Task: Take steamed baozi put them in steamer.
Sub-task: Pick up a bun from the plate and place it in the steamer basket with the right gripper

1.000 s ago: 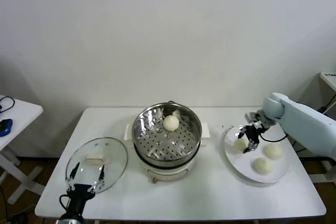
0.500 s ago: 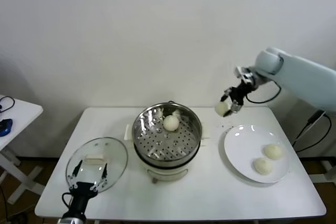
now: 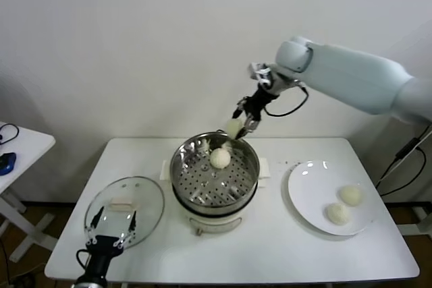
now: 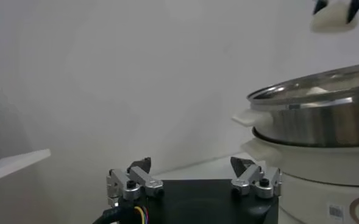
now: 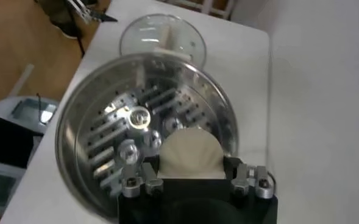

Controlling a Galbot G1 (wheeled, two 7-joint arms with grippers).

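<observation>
My right gripper (image 3: 239, 123) is shut on a cream-white baozi (image 3: 233, 127) and holds it in the air above the far rim of the steamer (image 3: 214, 173). In the right wrist view the held baozi (image 5: 190, 154) sits between the fingers over the perforated tray (image 5: 144, 125). One baozi (image 3: 220, 158) lies in the steamer at the far side. Two more baozi (image 3: 350, 195) (image 3: 337, 213) lie on the white plate (image 3: 312, 187) at the right. My left gripper (image 3: 111, 224) is open and empty at the table's front left, by the glass lid.
A round glass lid (image 3: 124, 211) lies flat on the table left of the steamer; it also shows in the right wrist view (image 5: 161, 38). A small white side table (image 3: 17, 146) stands at far left. The steamer's side (image 4: 316, 122) fills the right part of the left wrist view.
My right gripper lifted a baozi off the plate and carried it left, from above the table's right to over the steamer's far rim. The left arm stayed still.
</observation>
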